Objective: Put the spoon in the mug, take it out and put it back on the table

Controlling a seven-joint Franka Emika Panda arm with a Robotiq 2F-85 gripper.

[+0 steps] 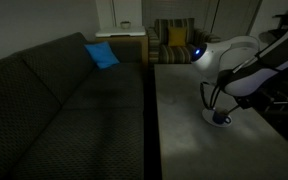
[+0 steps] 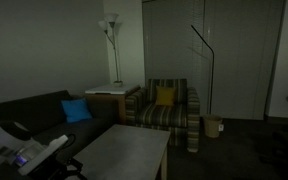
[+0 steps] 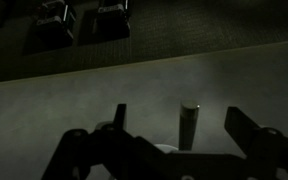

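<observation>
We see gripper (image 3: 176,118) low over table (image 3: 74,100), jaws spread wide, gripping nothing. Spoon (image 3: 189,124) stands upright in gap between them, off-centre, touching neither jaw; lower end hidden behind gripper body. In an exterior view we spot mug (image 1: 223,117) on white saucer (image 1: 212,121), right side of table, beneath arm. Spoon is inside mug.

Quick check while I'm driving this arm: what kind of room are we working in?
Most likely a home living room, dimly lit: a long dark sofa beside the low table, a striped armchair with a yellow cushion, and a floor lamp.
</observation>
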